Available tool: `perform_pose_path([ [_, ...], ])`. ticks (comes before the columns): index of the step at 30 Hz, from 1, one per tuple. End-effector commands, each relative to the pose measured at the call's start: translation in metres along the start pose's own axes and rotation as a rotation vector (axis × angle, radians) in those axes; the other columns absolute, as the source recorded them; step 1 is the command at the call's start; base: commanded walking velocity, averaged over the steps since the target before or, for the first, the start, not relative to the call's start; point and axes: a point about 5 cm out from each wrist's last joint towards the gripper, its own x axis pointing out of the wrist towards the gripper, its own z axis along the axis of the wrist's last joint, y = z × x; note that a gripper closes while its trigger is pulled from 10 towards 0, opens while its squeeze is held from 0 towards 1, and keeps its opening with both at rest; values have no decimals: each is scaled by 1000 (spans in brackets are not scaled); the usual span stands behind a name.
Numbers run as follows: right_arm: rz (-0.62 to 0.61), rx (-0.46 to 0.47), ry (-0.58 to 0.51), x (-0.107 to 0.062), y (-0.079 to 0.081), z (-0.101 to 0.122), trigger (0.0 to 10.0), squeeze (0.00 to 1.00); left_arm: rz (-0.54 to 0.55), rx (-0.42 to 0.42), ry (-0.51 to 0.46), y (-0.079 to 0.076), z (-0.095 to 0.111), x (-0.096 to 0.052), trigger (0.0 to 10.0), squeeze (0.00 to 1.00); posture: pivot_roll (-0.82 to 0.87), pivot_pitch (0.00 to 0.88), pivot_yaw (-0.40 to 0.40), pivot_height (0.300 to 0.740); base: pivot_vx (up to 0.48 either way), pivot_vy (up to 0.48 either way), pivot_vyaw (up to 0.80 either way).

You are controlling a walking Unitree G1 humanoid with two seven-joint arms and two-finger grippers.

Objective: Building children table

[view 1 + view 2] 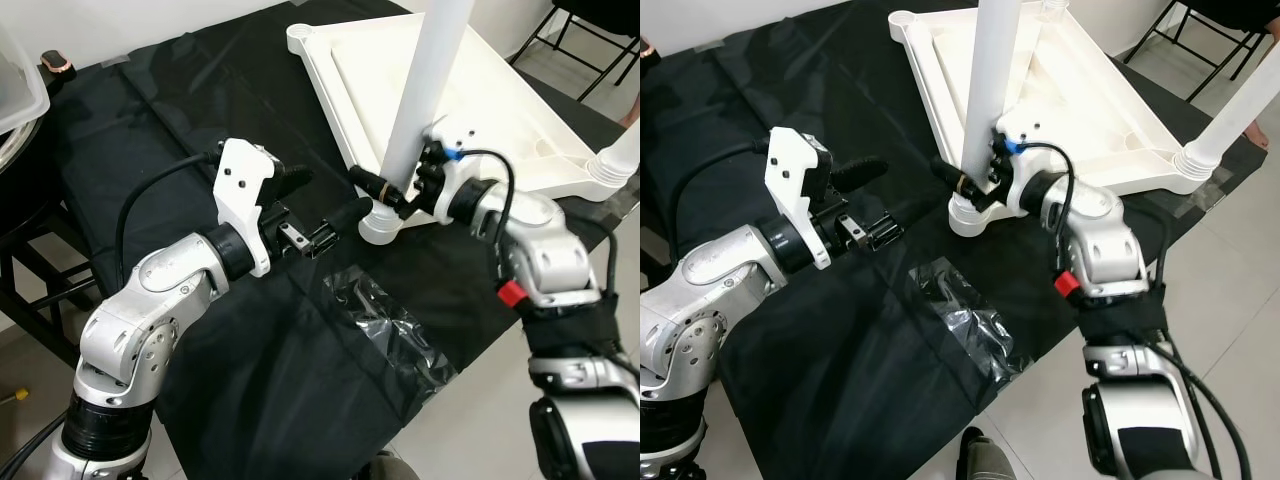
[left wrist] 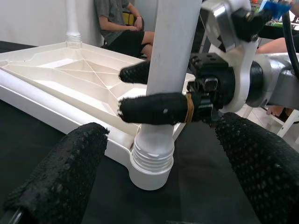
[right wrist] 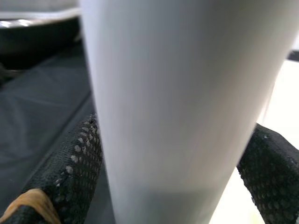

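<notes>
My right gripper [image 1: 392, 196] is open around the leg [image 1: 425, 90], a smooth white plastic tube standing upright in the corner socket [image 1: 378, 224] of the tabletop [image 1: 480, 110]. One knobbly black finger [image 2: 156, 108] lies across the near face of the tube and the other passes behind it, just above the ribbed collar where the tube meets the socket. In the right wrist view the tube's matte surface sits between both dotted rubber pads, with a gap on each side.

The tabletop is moulded white plastic, lying upside down on a black cloth [image 1: 200, 110], its underside showing raised ribs and a rounded rim. A second leg [image 1: 622, 158] stands at the far right corner, with the same ribbed collar.

My left gripper [image 1: 325, 200] hovers near the socket, fingers spread and touching nothing; their textured tips frame the leg in the left wrist view.

A crinkled clear plastic bag [image 1: 385, 325] lies flat on the cloth in front of the socket. A seated person [image 2: 119, 28] is behind the tabletop.
</notes>
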Motion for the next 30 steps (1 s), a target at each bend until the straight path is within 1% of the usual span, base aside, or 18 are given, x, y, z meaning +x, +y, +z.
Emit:
perform_pose_path([
  [1,52,8,-10,-2,-1,-2,10000,0,-22,-12,5,-5,-1,-1,10000,0,53,325,-16,740,0,0,0],
  [2,68,4,-17,-5,-4,0,4431,0,-22,-14,7,-5,-1,-1,10000,0,54,327,-15,740,0,0,0],
  [3,97,8,-20,-8,-6,2,0,0,-22,-13,9,-5,-2,-1,10000,0,54,327,-15,740,0,0,0],
  [7,128,4,-20,-11,-10,3,0,0,-22,-13,11,-5,-2,-2,10000,0,54,329,-14,740,0,0,0],
  [15,165,16,-18,-16,-10,2,0,0,-21,-13,12,-4,-2,-2,10000,0,49,329,-12,740,0,0,0],
  [20,145,57,-24,-16,-4,-6,0,0,-21,-16,10,-5,-2,-2,10000,0,44,330,-13,740,0,0,0],
  [21,109,86,-6,-12,7,-16,0,0,-22,-16,10,-5,-2,-2,10000,0,46,332,-16,740,0,0,0],
  [22,109,86,-6,-12,7,-16,0,0,-22,-16,10,-5,-2,-2,10000,0,46,332,-16,740,0,0,0],
  [23,37,106,17,-5,19,-27,0,0,-23,-15,11,-5,-2,-2,10000,0,50,332,-19,740,0,0,0],
  [24,-157,122,75,5,31,-41,0,0,-23,-15,11,-5,-2,-2,10000,0,50,333,-16,740,0,0,0],
  [25,-157,122,75,5,31,-41,0,0,-23,-15,11,-5,-2,-2,10000,0,50,333,-16,740,0,0,0],
  [26,-543,127,234,7,51,-68,0,0,-22,-16,10,-4,-2,-1,10000,0,48,334,-10,740,0,0,0],
  [27,-634,149,280,4,58,-76,0,0,-22,-17,10,-4,-2,-1,10000,0,48,334,-10,740,0,0,0],
  [28,-676,162,284,3,64,-80,0,0,-23,-16,10,-4,-1,0,10000,0,46,334,-12,740,0,0,0],
  [29,-676,162,284,3,64,-80,0,0,-23,-16,10,-4,-1,0,10000,0,46,334,-12,740,0,0,0],
  [30,-676,180,276,5,68,-81,0,0,-24,-14,11,-4,-1,0,10000,0,46,333,-11,740,0,0,0],
])
